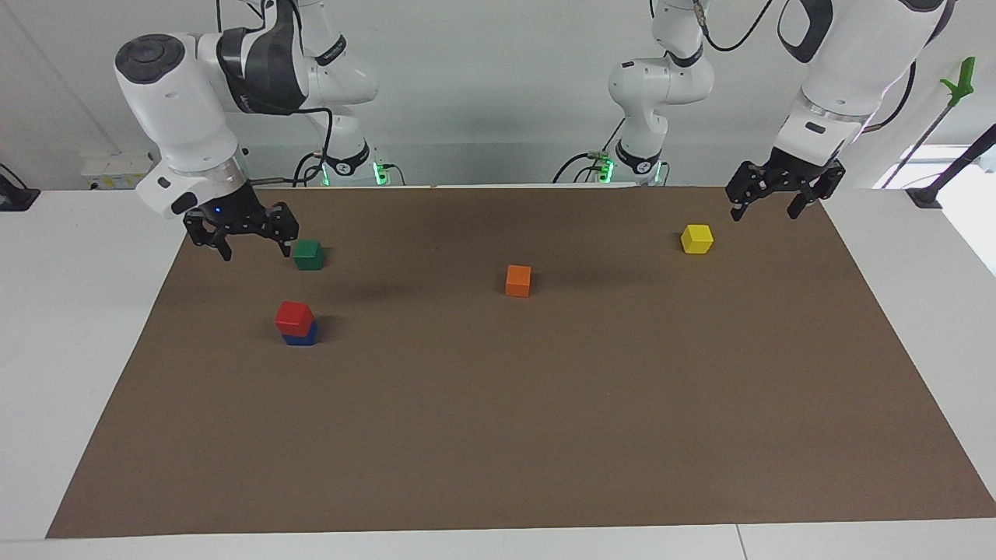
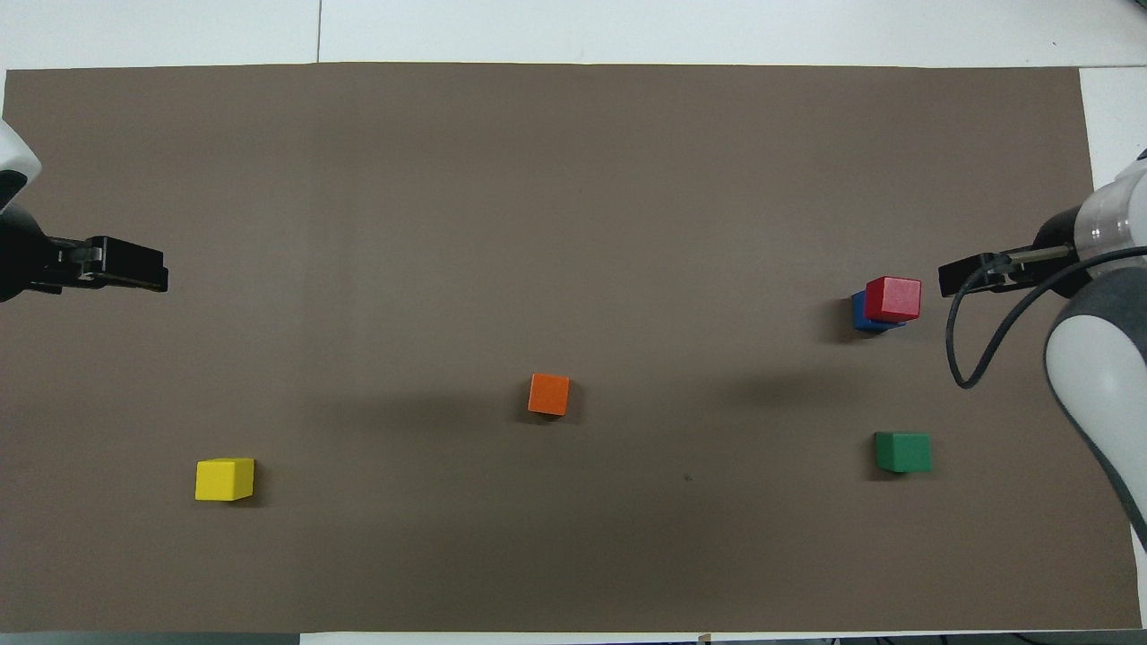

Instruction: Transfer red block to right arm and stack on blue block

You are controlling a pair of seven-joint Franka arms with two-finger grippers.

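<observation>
The red block (image 1: 294, 315) sits on the blue block (image 1: 300, 337), slightly offset, toward the right arm's end of the brown mat. The stack also shows in the overhead view, red block (image 2: 893, 298) on blue block (image 2: 863, 315). My right gripper (image 1: 255, 250) is open and empty. It hangs in the air over the mat's edge nearer the stack than the green block; in the overhead view the right gripper (image 2: 957, 277) is side-on. My left gripper (image 1: 765, 212) is open and empty, raised over the mat's edge near the yellow block; it also shows in the overhead view (image 2: 148, 269).
A green block (image 1: 309, 254) lies nearer to the robots than the stack. An orange block (image 1: 518, 280) lies mid-mat. A yellow block (image 1: 696, 239) lies toward the left arm's end. The brown mat (image 1: 498, 435) covers most of the white table.
</observation>
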